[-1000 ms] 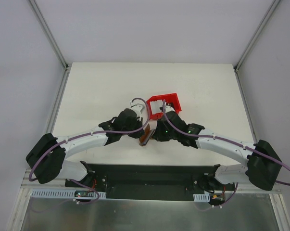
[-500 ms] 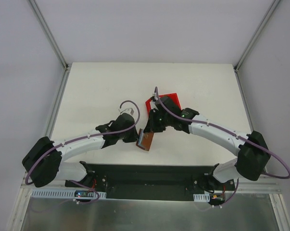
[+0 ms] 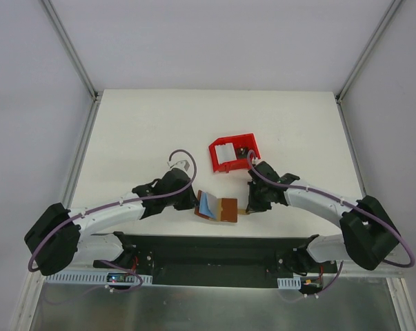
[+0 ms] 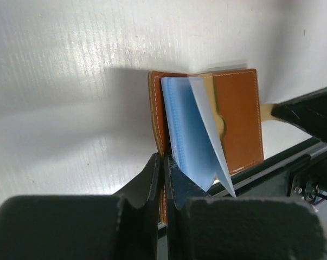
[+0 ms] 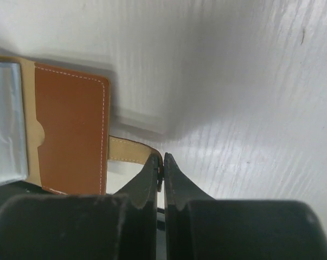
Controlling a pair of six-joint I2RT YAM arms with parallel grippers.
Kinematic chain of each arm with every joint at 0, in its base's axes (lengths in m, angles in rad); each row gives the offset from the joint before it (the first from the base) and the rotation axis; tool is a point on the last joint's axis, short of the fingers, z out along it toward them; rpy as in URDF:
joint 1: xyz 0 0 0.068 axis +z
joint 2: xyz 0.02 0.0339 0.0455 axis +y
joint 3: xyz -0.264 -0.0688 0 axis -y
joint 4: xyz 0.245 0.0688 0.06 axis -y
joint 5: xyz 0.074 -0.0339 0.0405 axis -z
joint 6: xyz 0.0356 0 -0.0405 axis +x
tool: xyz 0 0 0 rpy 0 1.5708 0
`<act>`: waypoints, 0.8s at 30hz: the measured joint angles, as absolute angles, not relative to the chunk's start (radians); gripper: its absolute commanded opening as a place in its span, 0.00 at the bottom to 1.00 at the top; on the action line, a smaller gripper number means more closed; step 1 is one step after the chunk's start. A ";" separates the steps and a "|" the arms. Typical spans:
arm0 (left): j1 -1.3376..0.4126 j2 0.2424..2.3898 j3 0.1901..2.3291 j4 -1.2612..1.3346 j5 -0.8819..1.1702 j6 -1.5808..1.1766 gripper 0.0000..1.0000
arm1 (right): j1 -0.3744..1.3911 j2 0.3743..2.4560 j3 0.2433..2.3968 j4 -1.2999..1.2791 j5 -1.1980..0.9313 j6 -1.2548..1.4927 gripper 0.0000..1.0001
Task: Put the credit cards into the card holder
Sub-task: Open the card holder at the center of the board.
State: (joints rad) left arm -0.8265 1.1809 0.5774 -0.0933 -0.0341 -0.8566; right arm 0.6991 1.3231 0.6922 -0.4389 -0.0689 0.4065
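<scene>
On my overhead feed the card holder [image 3: 219, 207] lies open on the desk [image 3: 145, 131], down at 6 o'clock, close to the near edge and between the two arms. Its brown inner face is up, with pale blue sleeves [image 4: 185, 135] fanned over the 9 o'clock half.

My left hand [image 4: 162, 162] is pinched tight on the holder's leather cover at the 9 o'clock edge, the fingers pressed together with only the leather between them. My right hand [image 5: 162, 162] is clamped on the tan strap [image 5: 128, 149] that sticks out from the holder's 3 o'clock side.

At about 1 o'clock from the holder, a little apart, stands the red bin [image 3: 245, 140]. The credit cards [image 3: 225, 153] lie inside it as a whitish stack. I cannot tell how many there are.
</scene>
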 measured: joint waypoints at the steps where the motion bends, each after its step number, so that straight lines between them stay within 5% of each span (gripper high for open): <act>1: -0.832 1.182 0.570 -0.081 -0.025 -0.857 0.00 | 0.696 1.332 0.688 -0.435 -0.065 0.405 0.01; 12: -0.830 1.183 0.524 -0.001 0.006 -0.853 0.00 | 0.684 1.427 0.703 -0.356 -0.049 0.390 0.05; 24: -0.830 1.183 0.495 0.030 0.053 -0.827 0.12 | 0.678 1.474 0.747 -0.352 -0.038 0.373 0.05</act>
